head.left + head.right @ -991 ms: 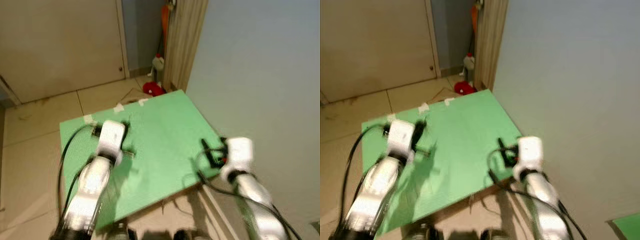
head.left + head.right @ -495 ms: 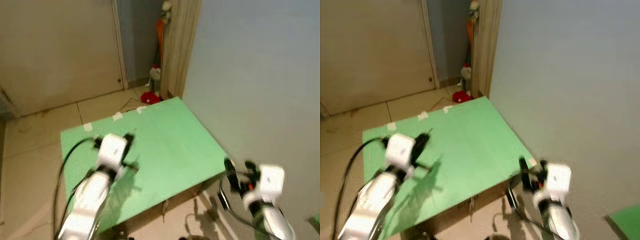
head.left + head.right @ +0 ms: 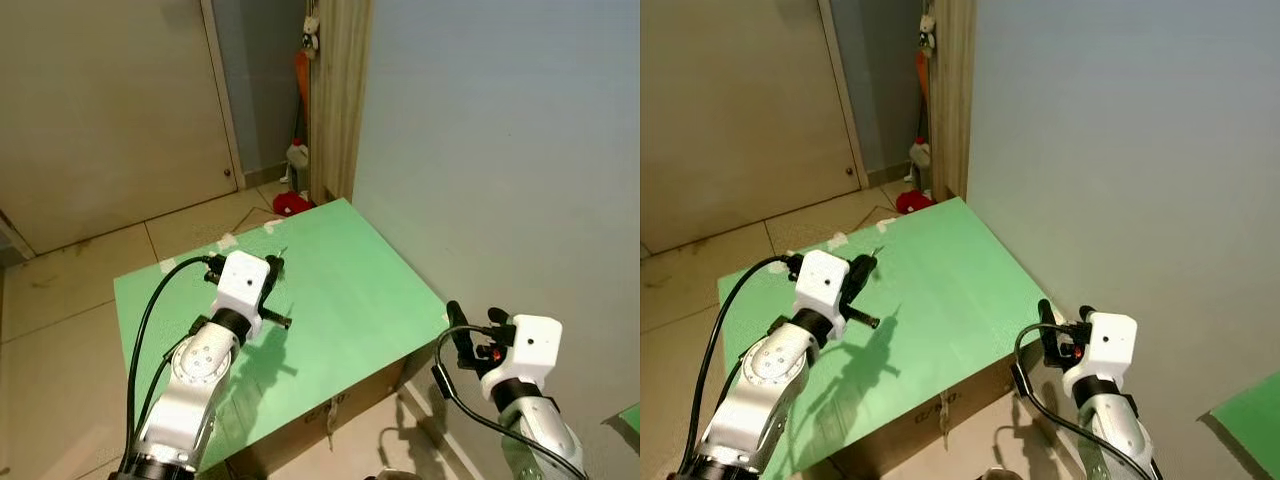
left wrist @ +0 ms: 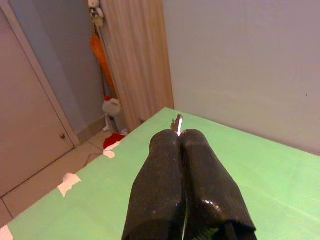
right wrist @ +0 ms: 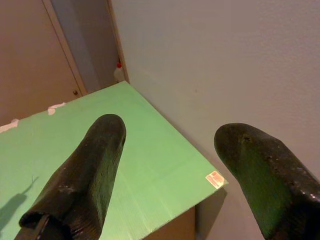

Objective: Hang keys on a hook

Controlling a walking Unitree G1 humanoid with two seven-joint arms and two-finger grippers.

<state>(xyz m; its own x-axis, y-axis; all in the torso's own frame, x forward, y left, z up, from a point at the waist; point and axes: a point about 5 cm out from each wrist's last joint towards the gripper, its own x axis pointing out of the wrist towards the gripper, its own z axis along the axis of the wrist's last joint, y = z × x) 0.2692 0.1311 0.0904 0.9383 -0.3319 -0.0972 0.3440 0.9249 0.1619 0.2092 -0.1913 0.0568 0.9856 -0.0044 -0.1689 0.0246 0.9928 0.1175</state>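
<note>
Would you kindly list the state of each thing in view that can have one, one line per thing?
Left gripper: shut on a thin silvery key, held above the green board.
Right gripper: open, nothing between its fingers, past the board's near corner beside the wall.
Flat green board: lying flat on a cardboard box.
Beige door: closed.

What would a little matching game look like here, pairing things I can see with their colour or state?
Things:
1. left tool
2. right tool
3. flat board on the cardboard box
4. small plastic bottle on the floor

States:
a. white
b. fingers spread apart
c. green
d. fingers shut on a small silver metal piece

Pairs: 1-d, 2-b, 3-c, 4-a
</note>
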